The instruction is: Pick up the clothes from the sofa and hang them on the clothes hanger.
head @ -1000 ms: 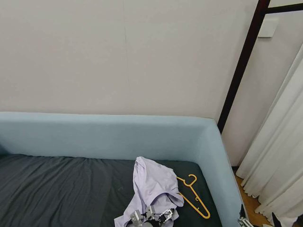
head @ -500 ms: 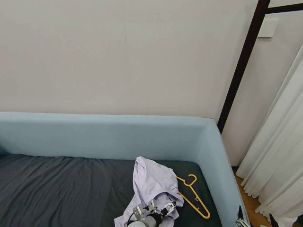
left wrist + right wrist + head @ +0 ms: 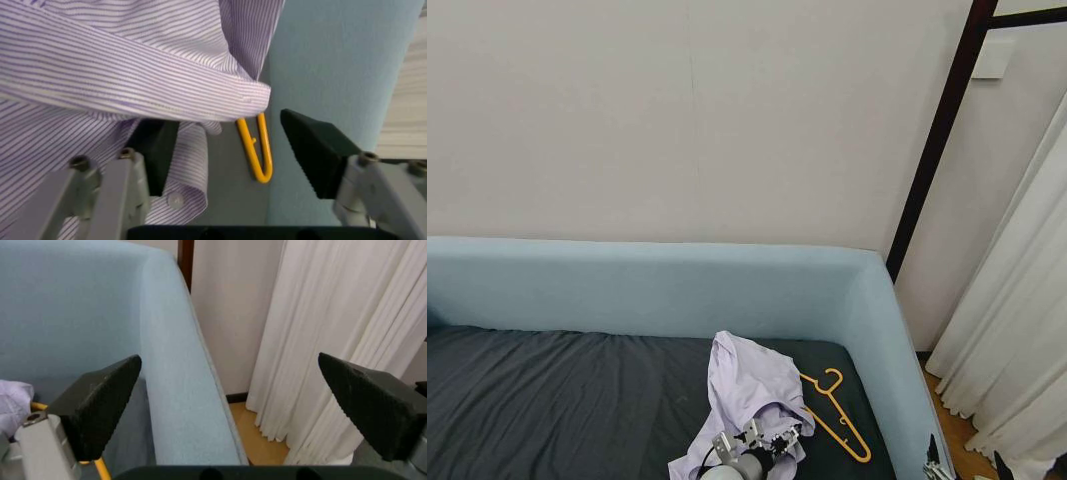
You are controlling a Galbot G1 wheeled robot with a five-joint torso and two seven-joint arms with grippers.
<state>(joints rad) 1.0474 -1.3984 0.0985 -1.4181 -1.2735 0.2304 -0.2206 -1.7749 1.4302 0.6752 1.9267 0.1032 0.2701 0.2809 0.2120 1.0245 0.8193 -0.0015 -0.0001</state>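
Observation:
A lilac striped shirt (image 3: pixel 749 393) lies crumpled on the dark seat of the sofa (image 3: pixel 667 290), with a yellow hanger (image 3: pixel 839 415) beside it on the right. My left gripper (image 3: pixel 762 441) hovers open at the shirt's near edge. In the left wrist view, one finger (image 3: pixel 155 152) is against the cloth of the shirt (image 3: pixel 107 65) and the other stands clear, with the hanger's rounded end between them farther off. My right gripper (image 3: pixel 233 395) is open beyond the sofa's right armrest (image 3: pixel 180 365), well above the floor.
A dark upright pole (image 3: pixel 937 130) of the clothes rack stands right of the sofa. White curtains (image 3: pixel 1017 330) hang at the far right above a strip of wooden floor (image 3: pixel 952 425). The sofa's dark seat (image 3: pixel 547 400) stretches away to the left.
My left gripper has risen a little and edged right along the shirt's near edge. The right gripper has sunk slightly at the bottom right corner.

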